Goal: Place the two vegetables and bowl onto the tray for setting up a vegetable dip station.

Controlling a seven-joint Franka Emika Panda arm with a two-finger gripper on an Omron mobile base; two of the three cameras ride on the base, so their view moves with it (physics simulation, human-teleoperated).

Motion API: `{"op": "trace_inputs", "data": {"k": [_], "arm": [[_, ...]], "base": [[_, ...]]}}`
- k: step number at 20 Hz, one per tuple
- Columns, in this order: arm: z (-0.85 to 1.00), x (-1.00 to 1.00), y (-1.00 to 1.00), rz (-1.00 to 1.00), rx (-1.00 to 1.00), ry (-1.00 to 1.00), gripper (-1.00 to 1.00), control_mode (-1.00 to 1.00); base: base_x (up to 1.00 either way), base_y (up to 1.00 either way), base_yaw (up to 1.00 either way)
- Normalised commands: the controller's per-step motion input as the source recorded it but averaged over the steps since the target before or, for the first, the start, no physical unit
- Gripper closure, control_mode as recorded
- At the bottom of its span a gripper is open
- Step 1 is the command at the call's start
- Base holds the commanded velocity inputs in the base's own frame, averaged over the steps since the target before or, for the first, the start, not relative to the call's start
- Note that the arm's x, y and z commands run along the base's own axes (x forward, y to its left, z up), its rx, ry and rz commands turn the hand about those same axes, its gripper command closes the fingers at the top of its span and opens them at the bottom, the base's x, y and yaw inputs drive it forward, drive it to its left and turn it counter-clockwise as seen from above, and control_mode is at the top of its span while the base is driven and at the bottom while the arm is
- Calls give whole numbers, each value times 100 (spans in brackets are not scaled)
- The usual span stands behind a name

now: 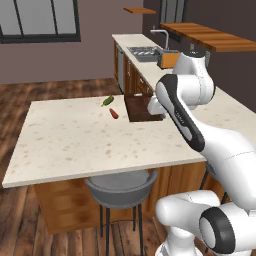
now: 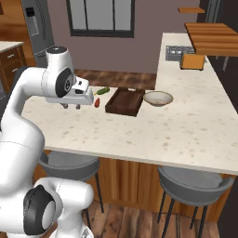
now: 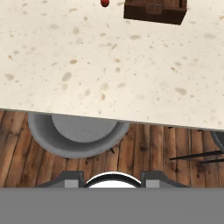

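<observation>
- A pale speckled stone surface (image 2: pixel 176 125) carries four task things: one tray, one bowl, two vegetables.
- The dark-brown wooden tray (image 2: pixel 124 102) lies near the far edge of the surface, its long axis running from far edge toward near edge. It holds nothing.
- One round bowl (image 2: pixel 158 98), off-white inside with a tan rim, sits upright just beside the tray's right long side, apart from it.
- One dark-green cucumber (image 1: pixel 107 101) lies to the left of the tray, close to the far edge, its long axis slanted relative to that edge.
- One slim red pepper (image 1: pixel 114 113) lies just nearer than the cucumber, apart from it and beside the tray's left side, also slanted.
- The pincer (image 2: pixel 71 106) hangs above the surface, left of the pepper, fingers pointing down, holding nothing; whether its fingers are apart or together cannot be told.
- Two grey stools (image 2: pixel 194 185) stand under the near edge.
</observation>
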Motion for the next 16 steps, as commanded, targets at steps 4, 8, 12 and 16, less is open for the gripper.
{"op": "trace_inputs", "data": {"k": [4,8,12,16], "arm": [[0,0,0,0,0,0,-100,100],[0,0,0,0,0,0,-100,100],[0,0,0,0,0,0,-100,100],[0,0,0,0,0,0,-100,100]], "base": [[0,0,0],[-1,0,0],[-18,1,0],[-31,12,0]]}}
